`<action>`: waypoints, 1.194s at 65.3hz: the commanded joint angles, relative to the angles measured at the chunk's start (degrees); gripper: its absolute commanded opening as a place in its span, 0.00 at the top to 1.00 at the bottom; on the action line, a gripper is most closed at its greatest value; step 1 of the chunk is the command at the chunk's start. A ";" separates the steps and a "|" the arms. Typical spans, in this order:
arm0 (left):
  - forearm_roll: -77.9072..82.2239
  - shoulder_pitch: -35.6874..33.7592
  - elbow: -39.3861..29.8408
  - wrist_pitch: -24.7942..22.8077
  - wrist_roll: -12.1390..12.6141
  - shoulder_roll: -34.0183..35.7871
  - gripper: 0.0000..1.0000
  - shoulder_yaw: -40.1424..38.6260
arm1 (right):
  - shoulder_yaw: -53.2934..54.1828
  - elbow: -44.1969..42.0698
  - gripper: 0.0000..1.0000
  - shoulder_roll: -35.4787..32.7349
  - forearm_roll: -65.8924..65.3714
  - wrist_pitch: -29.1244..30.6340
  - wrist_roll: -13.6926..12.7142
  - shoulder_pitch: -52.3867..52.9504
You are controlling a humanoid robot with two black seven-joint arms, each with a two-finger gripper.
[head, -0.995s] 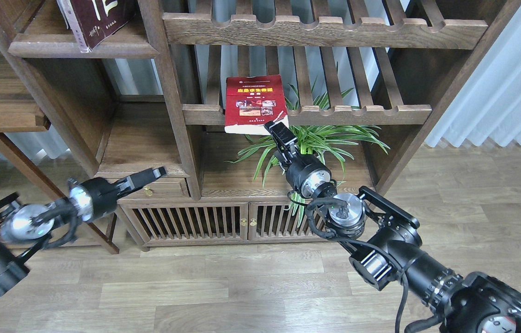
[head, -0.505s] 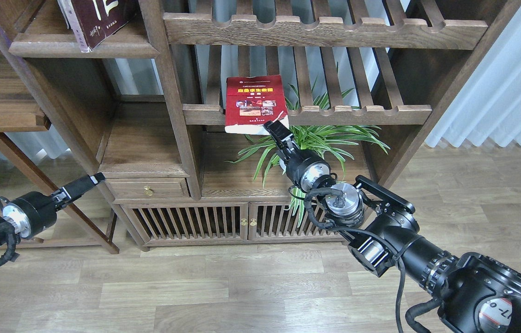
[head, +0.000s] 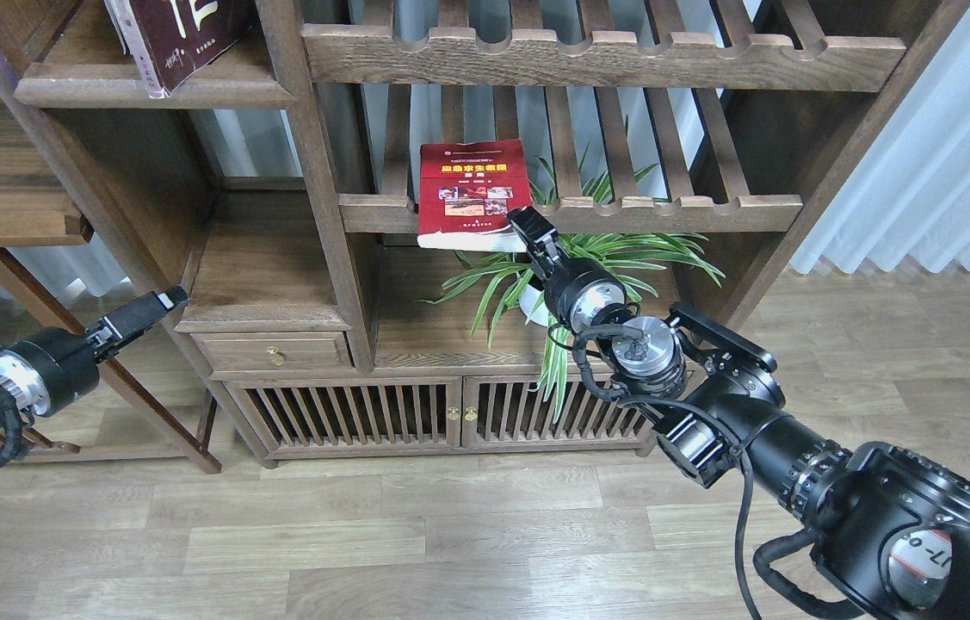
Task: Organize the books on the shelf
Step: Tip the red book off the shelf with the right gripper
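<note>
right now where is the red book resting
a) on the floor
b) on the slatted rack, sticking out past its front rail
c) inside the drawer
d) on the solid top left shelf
b, the red book lies flat on the slatted rack with its near edge hanging over the front rail.

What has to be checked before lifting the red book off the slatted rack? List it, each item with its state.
1. Right gripper at the red book, near its lower right corner: ok.
2. Fingers closed on the book: cannot tell, seen end-on.
3. Book resting on the slatted rack, its front edge overhanging the rail: ok.
4. Plant leaves right under the right wrist: not ok, they may snag.
5. Left gripper away from the book, low on the left: ok.
6. Maroon book already on the plank shelf: ok.
</note>
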 commanded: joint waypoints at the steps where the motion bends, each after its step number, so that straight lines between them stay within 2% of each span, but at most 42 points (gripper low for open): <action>1: 0.04 -0.33 -0.06 0.00 0.09 0.20 0.01 -0.25 | -0.09 -0.02 0.16 0.00 0.14 -0.06 0.00 0.02; 10: 0.04 -0.33 -0.32 0.00 0.09 0.20 0.01 -1.04 | -0.09 -0.11 0.25 0.00 0.05 0.03 0.00 0.11; 19: 0.04 -0.68 -0.32 0.00 0.09 0.28 0.01 -1.22 | -0.17 -0.11 0.45 0.00 0.14 0.03 0.09 0.11; 29: 0.04 -0.68 -0.23 0.00 0.09 0.46 0.01 -1.84 | -2.99 -0.02 0.51 0.00 0.40 0.12 0.00 0.11; 32: 0.04 -0.68 -0.23 0.00 0.09 0.46 0.01 -2.01 | -3.25 -0.02 0.57 0.00 0.75 0.21 0.00 0.11; 38: 0.04 -0.68 -0.23 0.00 0.09 0.64 0.01 -2.19 | -3.34 0.07 0.84 0.00 2.07 1.26 0.00 0.11; 44: 0.04 -0.68 -0.23 0.00 0.09 0.99 0.01 -2.19 | -3.34 0.25 0.95 0.00 2.86 2.84 -0.26 0.11; 73: 0.04 -0.68 -0.23 0.00 0.09 0.99 0.01 -2.10 | -2.82 1.82 0.96 0.00 2.86 6.80 -0.08 0.29; 78: -0.05 -0.60 -0.23 0.00 -0.53 0.72 0.01 -2.19 | -1.50 3.32 0.96 0.00 2.86 6.80 0.00 -0.06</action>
